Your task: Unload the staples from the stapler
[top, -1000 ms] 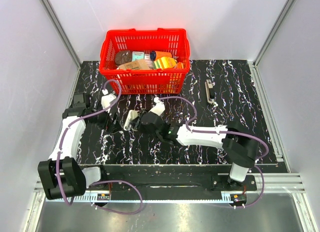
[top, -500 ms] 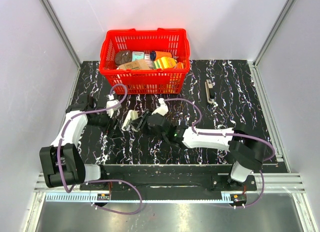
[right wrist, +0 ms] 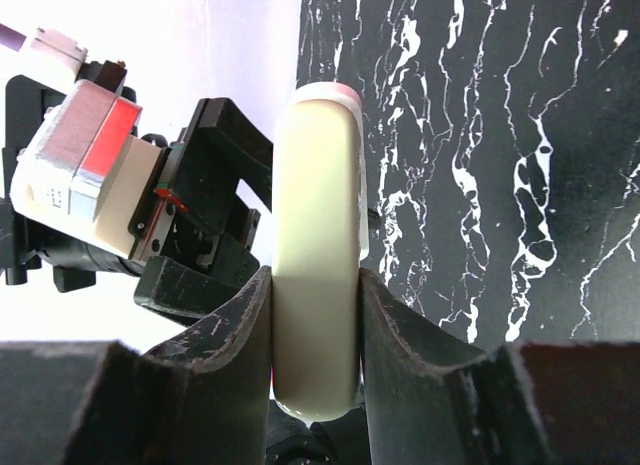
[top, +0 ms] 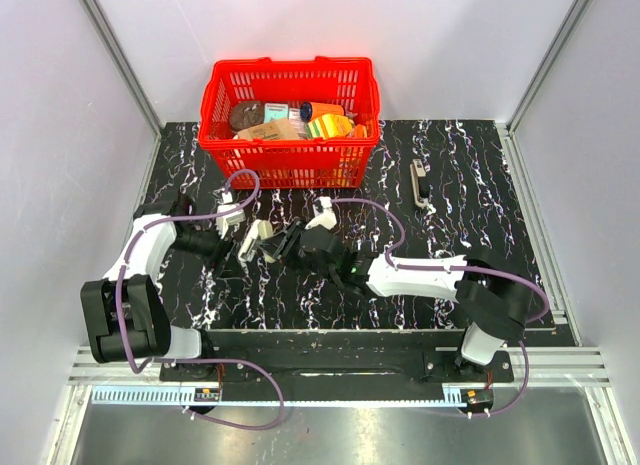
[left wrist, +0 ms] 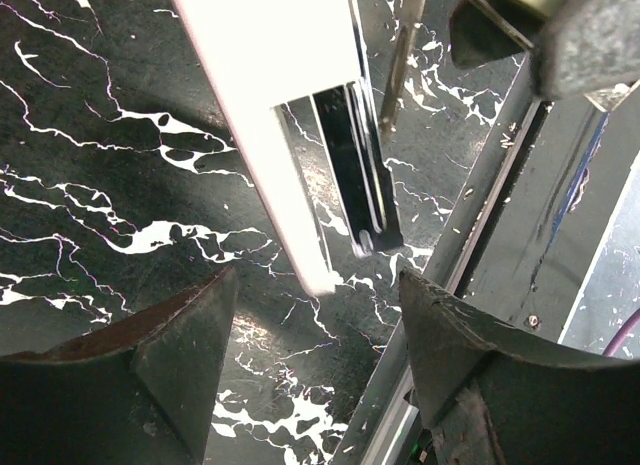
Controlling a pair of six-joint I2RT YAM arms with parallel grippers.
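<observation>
Left of centre on the black marbled surface (top: 480,245), just in front of the red basket (top: 288,165), both arms meet at the stapler (right wrist: 316,235).

- right gripper (right wrist: 315,285): jaws clamped on the stapler, one pad pressed on each long side of the cream casing. The stapler sticks straight out ahead of the jaws, towards the left arm.
- left gripper (left wrist: 312,285): jaws spread wide, gripping nothing. The stapler's free end sits just ahead of the gap, and neither of the fingers (left wrist: 170,355) touches it.
- the left wrist view shows the underside of the stapler: white shell, a chrome channel with a dark inside, and a thin rod alongside it. Can't make out any staples in the channel.
- the stapler's free end hangs clear above the surface.

A dark slim item with a pale strip (top: 422,183) lies on the surface to the right of the basket, well apart from both arms.
</observation>
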